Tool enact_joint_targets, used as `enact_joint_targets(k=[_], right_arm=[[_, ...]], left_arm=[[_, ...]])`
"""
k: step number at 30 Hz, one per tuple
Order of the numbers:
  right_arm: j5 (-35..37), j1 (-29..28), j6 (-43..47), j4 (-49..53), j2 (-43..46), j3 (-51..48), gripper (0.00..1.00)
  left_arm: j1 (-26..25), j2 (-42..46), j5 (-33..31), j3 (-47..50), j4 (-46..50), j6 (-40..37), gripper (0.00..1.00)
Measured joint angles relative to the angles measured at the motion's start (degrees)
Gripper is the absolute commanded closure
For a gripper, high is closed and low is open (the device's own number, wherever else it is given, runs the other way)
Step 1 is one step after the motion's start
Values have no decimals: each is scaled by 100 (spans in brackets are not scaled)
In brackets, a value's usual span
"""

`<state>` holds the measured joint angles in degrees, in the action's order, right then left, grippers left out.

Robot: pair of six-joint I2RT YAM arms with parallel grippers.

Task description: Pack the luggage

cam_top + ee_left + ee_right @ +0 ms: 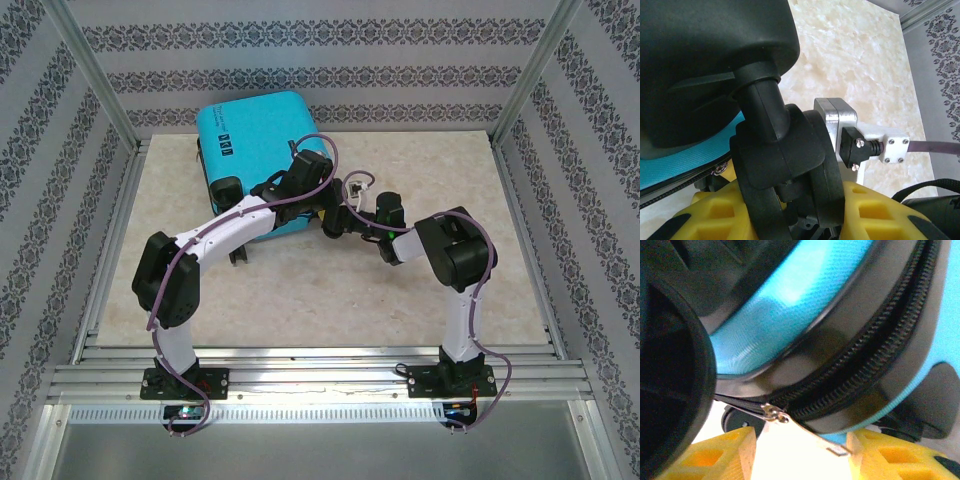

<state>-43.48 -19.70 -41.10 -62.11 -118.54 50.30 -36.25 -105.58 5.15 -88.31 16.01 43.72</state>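
Note:
The turquoise luggage lies closed at the back left of the table. My left gripper is at its near right corner. In the left wrist view the yellow fingers of that gripper are shut on a black caster wheel below the turquoise shell. My right gripper sits just right of that corner. In the right wrist view it is open, its yellow fingers apart below the black zipper band. The silver zipper pull hangs between them, its tip near the right finger.
The marble-patterned tabletop stretches in front and to the right of the luggage. Aluminium frame posts and patterned walls enclose the table. A second black wheel looms at the left of the right wrist view.

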Motion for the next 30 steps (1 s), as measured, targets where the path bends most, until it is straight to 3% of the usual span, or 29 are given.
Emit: enact_joint_targets(k=[7, 12, 22, 30], right_arm=[[-365, 197, -542, -463, -234, 44, 64], [-455, 247, -785, -549, -273, 59, 69], [-669, 260, -1029, -717, -463, 262, 60], [-876, 258, -1244, -815, -647, 446, 60]], left_arm=[[9, 0, 46, -11, -4, 28, 90], [26, 0, 70, -11, -4, 31, 90], [57, 0, 66, -20, -15, 31, 90], [87, 0, 70, -22, -17, 31, 90]])
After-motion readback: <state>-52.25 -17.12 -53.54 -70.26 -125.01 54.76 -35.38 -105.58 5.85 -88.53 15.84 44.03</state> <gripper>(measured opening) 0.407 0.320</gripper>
